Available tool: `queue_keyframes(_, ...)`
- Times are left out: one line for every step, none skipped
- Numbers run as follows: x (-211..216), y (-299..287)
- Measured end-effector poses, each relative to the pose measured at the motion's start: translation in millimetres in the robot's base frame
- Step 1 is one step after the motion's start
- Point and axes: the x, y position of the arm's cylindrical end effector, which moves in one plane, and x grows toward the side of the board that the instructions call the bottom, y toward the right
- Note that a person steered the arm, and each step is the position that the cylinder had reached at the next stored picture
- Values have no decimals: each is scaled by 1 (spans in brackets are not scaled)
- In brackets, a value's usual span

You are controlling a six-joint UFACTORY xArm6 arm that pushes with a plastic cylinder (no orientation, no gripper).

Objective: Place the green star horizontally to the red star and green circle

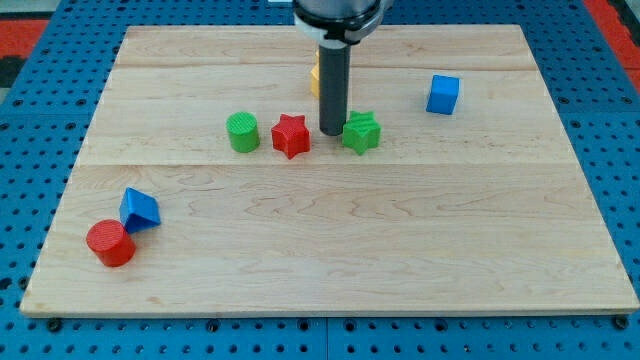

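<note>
My tip (331,132) stands on the wooden board (330,250) between the red star (291,135) and the green star (361,131), just beside the green star's left edge, with the green circle (241,132) further left, all three roughly in one row, and a blue cube (442,94) well apart at the right.

A lab bench setup here: a pale wooden board (330,250) sits on a blue perforated base plate (30,330) with rows of mounting holes, red padding (20,35) peeking in at the upper left corner, small printed-looking coloured blocks scattered across the board.
</note>
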Motion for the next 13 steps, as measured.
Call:
queue_keyframes(5,-19)
queue_keyframes(5,-8)
queue_keyframes(5,4)
queue_keyframes(5,18)
queue_keyframes(2,33)
queue_keyframes(-2,33)
queue_keyframes(-6,28)
queue_keyframes(-8,24)
queue_keyframes(-8,25)
queue_keyframes(-12,29)
queue_keyframes(-12,33)
queue_keyframes(-12,33)
queue_keyframes(-10,-18)
